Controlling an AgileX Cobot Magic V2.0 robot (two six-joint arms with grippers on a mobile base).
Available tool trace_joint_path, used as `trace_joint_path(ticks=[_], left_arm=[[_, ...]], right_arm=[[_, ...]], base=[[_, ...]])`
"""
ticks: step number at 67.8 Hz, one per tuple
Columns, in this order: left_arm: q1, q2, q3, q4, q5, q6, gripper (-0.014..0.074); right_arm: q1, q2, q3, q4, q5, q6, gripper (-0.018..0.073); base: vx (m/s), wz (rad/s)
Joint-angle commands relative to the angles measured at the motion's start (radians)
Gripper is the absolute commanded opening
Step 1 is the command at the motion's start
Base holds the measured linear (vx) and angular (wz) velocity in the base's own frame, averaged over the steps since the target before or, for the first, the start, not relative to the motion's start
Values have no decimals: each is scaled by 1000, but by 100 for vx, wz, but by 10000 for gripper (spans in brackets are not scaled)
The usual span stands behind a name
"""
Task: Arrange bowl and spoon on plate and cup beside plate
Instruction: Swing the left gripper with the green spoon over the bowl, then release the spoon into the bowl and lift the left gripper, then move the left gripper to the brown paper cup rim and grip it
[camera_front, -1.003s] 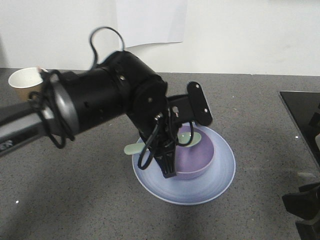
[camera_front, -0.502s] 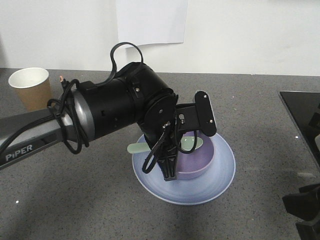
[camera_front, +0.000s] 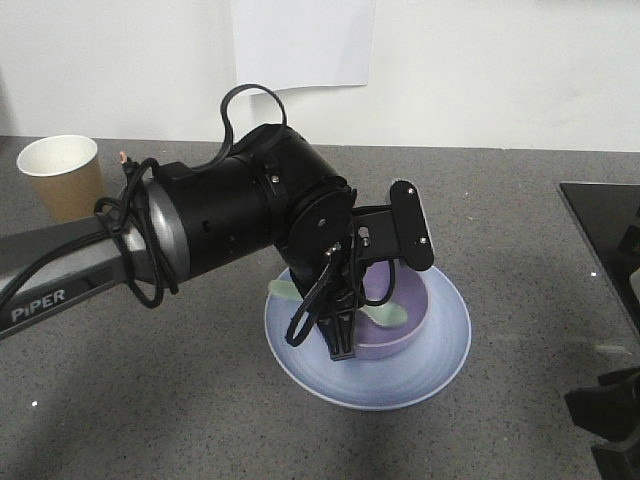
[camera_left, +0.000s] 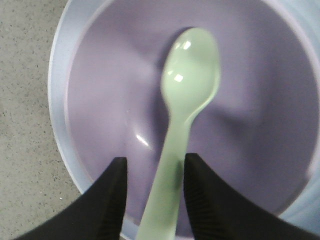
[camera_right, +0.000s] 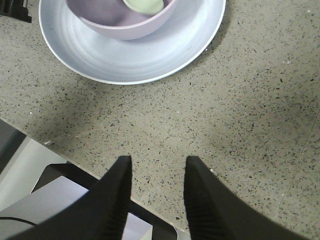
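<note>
The lavender bowl (camera_front: 408, 318) sits on the pale blue plate (camera_front: 440, 352) mid-table. The mint-green spoon (camera_front: 384, 313) lies with its head inside the bowl (camera_left: 110, 100) and its handle over the left rim. My left gripper (camera_front: 340, 345) hovers over the bowl's left edge. In the left wrist view it (camera_left: 155, 165) is open, and the spoon (camera_left: 190, 80) handle runs loose between the jaws. The brown paper cup (camera_front: 62, 176) stands upright at the far left, well apart from the plate. My right gripper (camera_right: 156, 165) is open and empty over bare table, short of the plate (camera_right: 150, 55).
A black panel (camera_front: 600, 230) lies at the table's right side. In the right wrist view the table's edge (camera_right: 75, 162) runs just under the right fingers. A white sheet (camera_front: 300, 40) hangs on the back wall.
The spoon was held level above the bowl; now its head has dropped into the bowl and it lies tilted. The left arm swung right a second ago, uncovering the cup, then held still.
</note>
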Motion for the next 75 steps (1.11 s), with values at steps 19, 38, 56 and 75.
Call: trace_joint_path(ticks=[19,38,56,75], left_arm=[[13,-81,-41,19,46,-166,303],[154,-249,-41,10,90,-365,302],[425,-385,-41,11,84,-366,302],[750,-359,-41,4,-38,-444,302]], right_arm=[[-2,-2,-24,8,-42,-2,249],[-2,-2,-24,8,-42,-2,249],[-2,-2,-24,8,-42,-2,249],[-2,-2,-24,8,-42,-2,249]], base=[[0,0],[0,0],[0,0],[0,0]])
